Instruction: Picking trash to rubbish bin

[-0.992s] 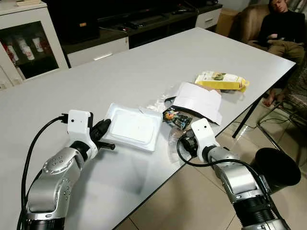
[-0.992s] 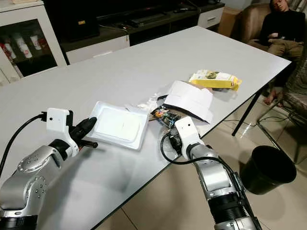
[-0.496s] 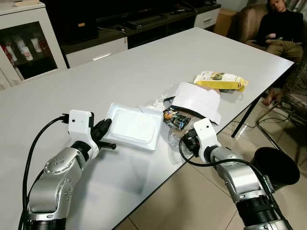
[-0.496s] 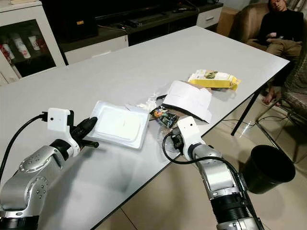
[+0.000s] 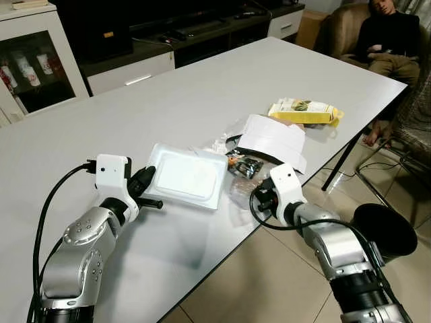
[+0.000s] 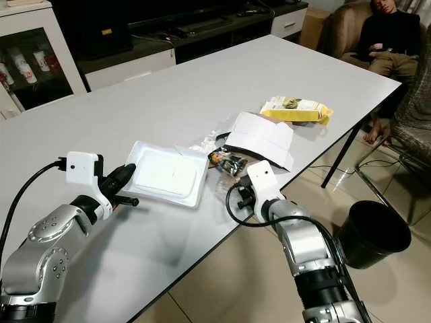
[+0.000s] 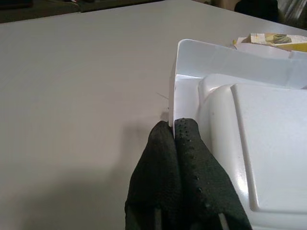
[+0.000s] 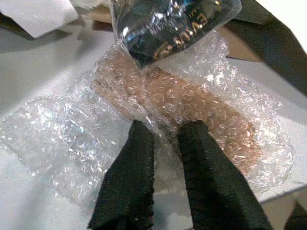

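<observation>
**Two grippers at the trash, near edge of the worktop**

Two arms logged from my station, both over the grey worktop (image 5: 202,87).

- Left gripper (image 7: 171,125): jaws pressed together on the thin rim of the white plastic tray (image 5: 185,175), at the tray's left side. The tray is held up above the worktop.
- Right gripper (image 8: 163,132): jaws slightly apart, tips set into the sheet of clear bubble wrap (image 8: 192,100), which lies at the worktop's near edge. I cannot tell whether the wrap is truly pinched between them.
- Dark shiny wrapper (image 5: 244,164): just beyond the bubble wrap, touching or overlapping it.
- White paper bag (image 5: 273,140): behind the wrapper, lying flat, its dark inside showing at the edge.
- Yellow snack packet (image 5: 304,112): further along, near the worktop's right edge.
- Crumpled clear plastic (image 5: 219,144): between the tray and the paper bag.
- Black rubbish bin (image 5: 385,232): on the tiled floor to my right, below worktop level, well apart from both grippers.
- A person (image 5: 390,33) sits in an armchair at the far right.
</observation>
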`<state>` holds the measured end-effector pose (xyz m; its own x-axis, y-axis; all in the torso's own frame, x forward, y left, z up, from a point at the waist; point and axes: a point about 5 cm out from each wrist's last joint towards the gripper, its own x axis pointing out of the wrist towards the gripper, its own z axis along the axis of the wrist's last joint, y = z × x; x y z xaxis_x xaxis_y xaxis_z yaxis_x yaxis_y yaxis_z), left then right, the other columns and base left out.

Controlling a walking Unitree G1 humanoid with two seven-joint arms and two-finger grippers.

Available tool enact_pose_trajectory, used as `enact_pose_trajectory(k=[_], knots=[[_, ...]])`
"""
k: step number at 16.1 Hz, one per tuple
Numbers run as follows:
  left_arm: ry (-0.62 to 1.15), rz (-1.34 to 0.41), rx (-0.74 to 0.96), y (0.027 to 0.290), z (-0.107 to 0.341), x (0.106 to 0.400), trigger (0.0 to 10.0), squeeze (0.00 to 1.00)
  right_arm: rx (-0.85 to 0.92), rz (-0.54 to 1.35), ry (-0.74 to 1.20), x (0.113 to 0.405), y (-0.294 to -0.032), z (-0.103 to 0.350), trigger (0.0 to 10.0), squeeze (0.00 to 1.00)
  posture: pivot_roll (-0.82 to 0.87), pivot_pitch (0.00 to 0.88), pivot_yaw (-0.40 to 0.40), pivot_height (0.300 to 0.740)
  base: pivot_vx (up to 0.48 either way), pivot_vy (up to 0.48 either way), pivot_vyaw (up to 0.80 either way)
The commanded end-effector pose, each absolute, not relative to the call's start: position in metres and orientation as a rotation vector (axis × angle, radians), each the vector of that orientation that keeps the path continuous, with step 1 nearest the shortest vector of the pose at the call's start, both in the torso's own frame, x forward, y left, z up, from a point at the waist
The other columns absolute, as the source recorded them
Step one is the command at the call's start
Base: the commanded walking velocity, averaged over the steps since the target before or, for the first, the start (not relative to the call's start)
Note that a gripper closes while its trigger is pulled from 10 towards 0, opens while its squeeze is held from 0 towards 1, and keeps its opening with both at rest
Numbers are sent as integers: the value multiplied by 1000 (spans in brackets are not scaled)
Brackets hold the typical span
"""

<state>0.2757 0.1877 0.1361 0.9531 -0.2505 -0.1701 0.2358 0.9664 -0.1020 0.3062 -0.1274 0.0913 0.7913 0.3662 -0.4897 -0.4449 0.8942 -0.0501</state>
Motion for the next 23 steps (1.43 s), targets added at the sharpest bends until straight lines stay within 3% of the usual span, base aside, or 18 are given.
enact_pose_trajectory(k=[1,6,11,16,23], knots=[[157,-230,-70,190,142,280,0,0,-152,453,469,310,-126,101,0,0,-44,0,9,740,0,0,0],[150,-225,-66,191,144,281,0,0,-158,483,405,314,-124,129,0,0,-44,0,10,740,0,0,0],[154,-217,-67,192,143,275,0,0,-168,490,447,291,-134,124,0,0,-48,0,15,740,0,0,0],[127,-194,-71,196,151,276,0,0,-118,466,392,275,-148,153,0,0,-50,0,17,740,0,0,0],[135,-191,-52,198,152,275,0,0,-39,493,424,246,-142,162,0,0,-61,0,21,740,0,0,0]])
